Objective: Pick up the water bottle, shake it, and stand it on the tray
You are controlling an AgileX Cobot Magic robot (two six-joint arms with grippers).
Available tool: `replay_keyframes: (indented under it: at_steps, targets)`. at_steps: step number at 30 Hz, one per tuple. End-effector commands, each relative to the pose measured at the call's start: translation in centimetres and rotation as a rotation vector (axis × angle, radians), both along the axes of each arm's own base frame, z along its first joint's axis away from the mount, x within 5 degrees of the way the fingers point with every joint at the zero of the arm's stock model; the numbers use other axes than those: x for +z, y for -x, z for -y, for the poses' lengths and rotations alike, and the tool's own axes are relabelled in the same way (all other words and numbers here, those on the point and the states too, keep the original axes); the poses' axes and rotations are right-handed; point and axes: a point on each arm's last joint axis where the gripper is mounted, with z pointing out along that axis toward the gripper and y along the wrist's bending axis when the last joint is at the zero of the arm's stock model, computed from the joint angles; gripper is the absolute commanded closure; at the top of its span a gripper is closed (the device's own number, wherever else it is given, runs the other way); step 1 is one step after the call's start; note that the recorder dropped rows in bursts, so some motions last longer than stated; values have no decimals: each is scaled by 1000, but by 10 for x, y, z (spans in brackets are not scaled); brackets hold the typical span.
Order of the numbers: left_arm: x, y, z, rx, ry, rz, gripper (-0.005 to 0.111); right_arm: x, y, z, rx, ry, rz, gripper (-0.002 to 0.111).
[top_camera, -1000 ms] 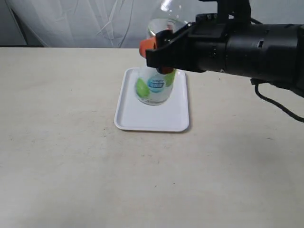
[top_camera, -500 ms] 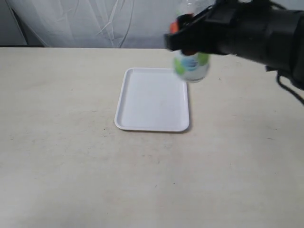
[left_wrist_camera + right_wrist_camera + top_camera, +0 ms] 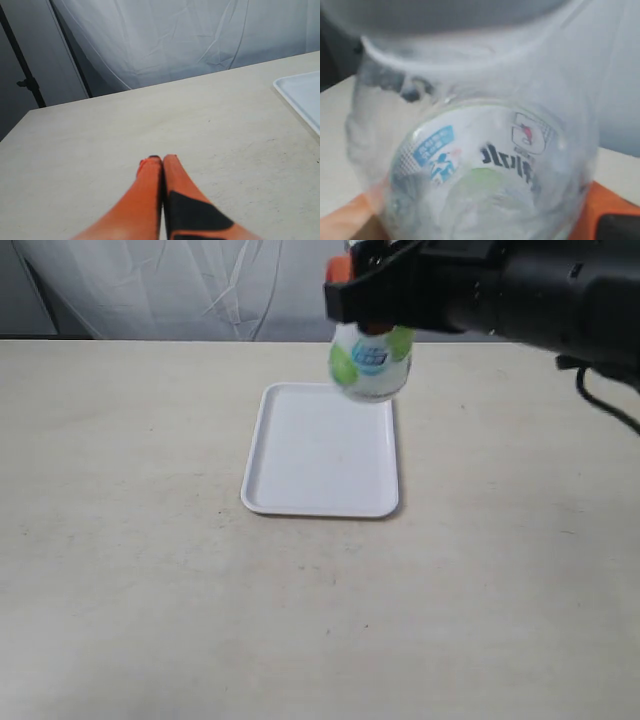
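Right jaws tight around the blurred water bottle point(image 3: 370, 368) off the tray point(image 3: 318, 468), cap hidden; left jaws closed

A pale beige counter point(image 3: 130, 570) carries a flat white tray point(image 3: 320, 470) (rounded corners, low rim), lying near the middle, toward the far edge.
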Motion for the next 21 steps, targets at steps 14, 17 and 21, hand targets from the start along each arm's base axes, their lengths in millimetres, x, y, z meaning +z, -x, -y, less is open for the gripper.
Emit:
replay_keyframes:
  at_steps: [14, 17, 21]
  targets:
    - [-1, 0, 0, 0, 5, -1, 106, 10, -1, 1, 0, -65, -5, 109]
    - [-1, 0, 0, 0, 5, -1, 106, -31, -6, -9, 17, -31, -138, 109]
    - [-1, 0, 0, 0, 5, -1, 106, -50, -25, -11, 81, -41, -209, 109]
